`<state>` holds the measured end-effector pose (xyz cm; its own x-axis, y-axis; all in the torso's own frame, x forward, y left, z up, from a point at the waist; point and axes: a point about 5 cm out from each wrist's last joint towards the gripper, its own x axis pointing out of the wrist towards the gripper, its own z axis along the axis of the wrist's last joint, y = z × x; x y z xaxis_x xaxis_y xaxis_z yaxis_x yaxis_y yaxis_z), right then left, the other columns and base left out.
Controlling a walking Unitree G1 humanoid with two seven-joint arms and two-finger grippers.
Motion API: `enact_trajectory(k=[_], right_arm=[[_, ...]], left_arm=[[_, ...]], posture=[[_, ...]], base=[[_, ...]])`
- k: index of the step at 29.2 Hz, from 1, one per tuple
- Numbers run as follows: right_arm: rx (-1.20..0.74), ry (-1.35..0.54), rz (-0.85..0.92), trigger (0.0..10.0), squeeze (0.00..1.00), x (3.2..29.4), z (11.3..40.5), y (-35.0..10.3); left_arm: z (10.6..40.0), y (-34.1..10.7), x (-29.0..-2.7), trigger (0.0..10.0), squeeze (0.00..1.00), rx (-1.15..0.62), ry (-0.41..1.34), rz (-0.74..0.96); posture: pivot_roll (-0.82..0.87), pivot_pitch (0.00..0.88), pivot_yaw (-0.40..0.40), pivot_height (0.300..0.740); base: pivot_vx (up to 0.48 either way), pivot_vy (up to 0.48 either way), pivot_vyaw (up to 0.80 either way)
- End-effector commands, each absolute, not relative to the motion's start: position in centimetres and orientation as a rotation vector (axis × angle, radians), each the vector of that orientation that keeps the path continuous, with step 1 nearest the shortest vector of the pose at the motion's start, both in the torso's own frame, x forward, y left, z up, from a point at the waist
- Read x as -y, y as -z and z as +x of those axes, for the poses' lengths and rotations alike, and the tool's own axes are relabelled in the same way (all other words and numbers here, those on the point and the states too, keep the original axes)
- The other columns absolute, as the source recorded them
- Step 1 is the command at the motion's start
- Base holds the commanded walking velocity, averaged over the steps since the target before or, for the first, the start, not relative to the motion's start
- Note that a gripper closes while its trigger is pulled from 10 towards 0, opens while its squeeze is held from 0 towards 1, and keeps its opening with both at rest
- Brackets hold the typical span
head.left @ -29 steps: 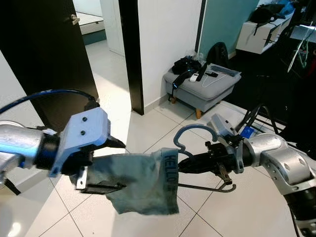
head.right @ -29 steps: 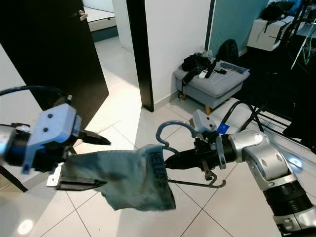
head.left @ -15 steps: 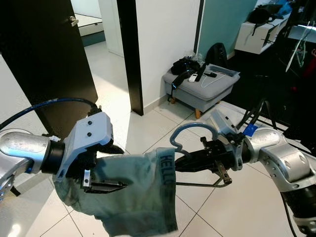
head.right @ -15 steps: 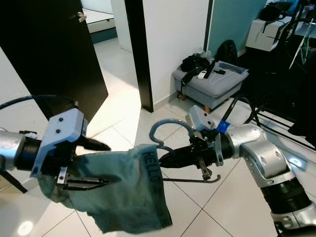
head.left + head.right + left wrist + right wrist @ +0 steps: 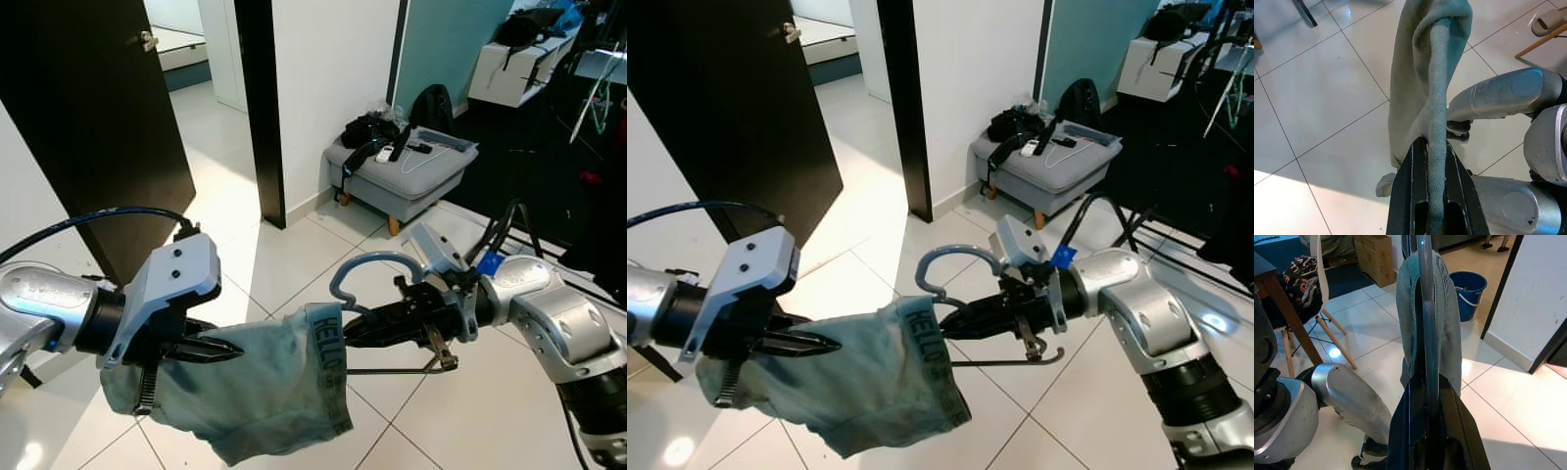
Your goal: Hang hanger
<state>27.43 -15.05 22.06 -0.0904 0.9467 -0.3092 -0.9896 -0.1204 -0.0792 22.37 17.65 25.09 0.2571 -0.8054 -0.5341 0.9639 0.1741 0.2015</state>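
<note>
Both pincers, left pincer [image 5: 211, 351] and right pincer [image 5: 355, 330], grip shorts [image 5: 274, 387] and hanger [image 5: 377, 269]

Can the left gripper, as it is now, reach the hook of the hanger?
Probably not. The left gripper is shut on the far edge of the cloth, so it is busy. The hook is beside the right gripper, across the whole cloth.

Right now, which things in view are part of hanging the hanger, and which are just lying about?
Part of the job:
- hanger, gripped by the right tool
- blue-green cloth draped on it, one edge pinched in the left tool

Just lying about:
- grey footstool by the wall, with bags and small items on top
- dark door
- blue bucket
</note>
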Motion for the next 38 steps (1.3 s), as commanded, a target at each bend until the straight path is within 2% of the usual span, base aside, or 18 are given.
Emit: enact_trajectory(k=[1, 9, 10, 14, 20, 21, 25, 28, 31, 33, 35, 36, 38], right_arm=[[-0.135, -1.676, -0.338, 10.0, 0.0, 14.7, 27.1, -22.4], [-0.107, -1.643, -0.316, 10.0, 0.0, 14.3, 27.5, -22.4], [-0.103, -1.632, -0.301, 10.0, 1.0, 14.2, 27.7, -22.5], [-0.101, -1.612, -0.29, 10.0, 1.0, 14.3, 27.8, -22.5], [-0.101, -1.515, -0.227, 10.0, 1.0, 15.5, 28.3, -22.0], [-0.104, -1.447, -0.205, 10.0, 1.0, 17.1, 28.4, -22.1], [-0.107, -1.395, -0.198, 10.0, 1.0, 18.4, 28.4, -22.2], [-0.116, -1.305, -0.187, 10.0, 1.0, 21.0, 28.3, -22.6], [-0.112, -1.259, -0.174, 10.0, 1.0, 22.2, 28.1, -22.9], [-0.087, -1.141, -0.114, 10.0, 1.0, 24.8, 27.6, -23.1], [-0.082, -1.126, -0.105, 10.0, 1.0, 25.1, 27.5, -23.0], [-0.09, -1.096, -0.067, 10.0, 0.66, 25.4, 27.5, -22.3], [-0.1, -1.057, -0.02, 10.0, 0.66, 25.8, 27.4, -21.4]], left_arm=[[22.3, -24.6, -17.9, 0.0, 0.0, -0.39, 1.279, 0.556], [22.5, -24.4, -17.6, 0.0, 0.0, -0.369, 1.27, 0.561], [22.6, -24.5, -17.6, 0.0, 0.0, -0.365, 1.265, 0.564], [22.8, -24.6, -17.7, 0.0, 0.0, -0.358, 1.254, 0.572], [24.3, -25.3, -18.1, 0.0, 0.0, -0.291, 1.148, 0.633], [24.8, -25.9, -18.3, 0.0, 0.0, -0.268, 1.127, 0.643], [25.2, -26.4, -18.7, 0.0, 0.0, -0.261, 1.109, 0.659], [25.8, -27.1, -19.6, 0.0, 0.0, -0.252, 1.073, 0.685], [26.1, -27.6, -20.0, 0.0, 0.0, -0.243, 1.053, 0.698], [26.7, -29.4, -20.9, 0.0, 0.0, -0.187, 1.019, 0.716], [26.8, -29.6, -21.0, 0.0, 0.0, -0.178, 1.017, 0.718], [26.9, -30.3, -20.9, 0.0, 0.0, -0.151, 1.02, 0.728], [27.0, -31.1, -20.9, 0.0, 0.0, -0.116, 1.024, 0.74]], posture=[[0.01, 0.0, 0.051, 0.74], [0.01, 0.0, 0.049, 0.74], [0.01, 0.0, 0.049, 0.74], [0.01, 0.0, 0.048, 0.74], [0.02, 0.0, 0.046, 0.74], [0.01, 0.0, 0.047, 0.74], [0.01, 0.0, 0.049, 0.74], [0.0, 0.0, 0.05, 0.74], [0.0, 0.0, 0.05, 0.74], [-0.01, 0.0, 0.054, 0.74], [-0.01, 0.0, 0.054, 0.74], [-0.01, 0.0, 0.065, 0.74], [-0.01, 0.0, 0.065, 0.74]], base=[[0.0, 0.0, 0.0], [0.0, 0.0, 0.0], [0.0, 0.0, 0.0], [0.0, 0.0, 0.0], [0.0, 0.0, 0.0], [0.0, 0.0, 0.0], [0.0, 0.0, 0.0], [0.0, 0.0, 0.0], [0.0, 0.0, 0.0], [0.0, 0.0, 0.0], [0.0, 0.0, 0.0], [0.0, 0.0, 0.0], [0.0, 0.0, 0.0]])
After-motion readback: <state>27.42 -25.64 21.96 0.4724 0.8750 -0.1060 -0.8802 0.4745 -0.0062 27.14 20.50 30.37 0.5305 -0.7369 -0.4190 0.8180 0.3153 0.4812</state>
